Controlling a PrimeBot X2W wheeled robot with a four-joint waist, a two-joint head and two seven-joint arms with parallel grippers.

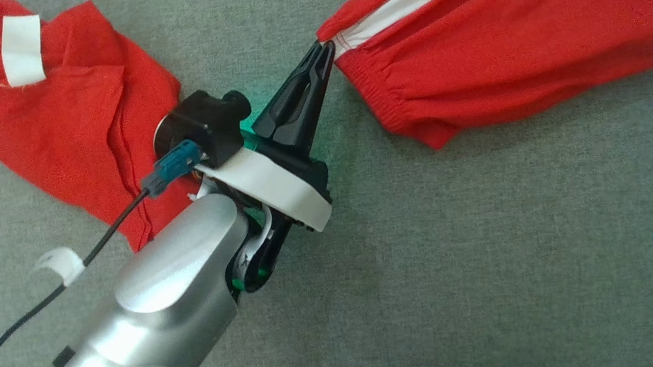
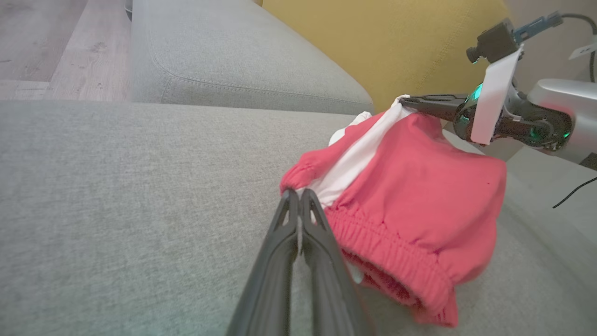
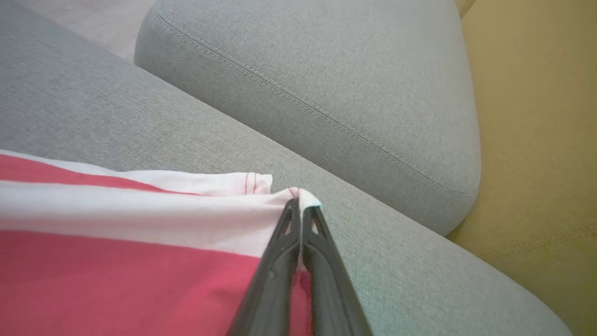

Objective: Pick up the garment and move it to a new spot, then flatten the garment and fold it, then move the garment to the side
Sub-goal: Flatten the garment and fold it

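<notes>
Two clenched grips on garment (image 1: pixel 523 24) (red, white-striped), left gripper (image 1: pixel 324 49) at waistband, right gripper (image 3: pixel 301 204) at hem

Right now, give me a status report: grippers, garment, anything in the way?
Left gripper shut on red shorts with white side stripe, waistband corner. Right gripper shut on striped hem. Crumpled red cloth lies left, apart from shorts.

Edges and overlaps
Your garment (image 1: pixel 511 33) runs off the head view's top-right (far end unseen); your left arm (image 1: pixel 147 327) hides the red cloth's (image 1: pixel 52 121) corner.
</notes>
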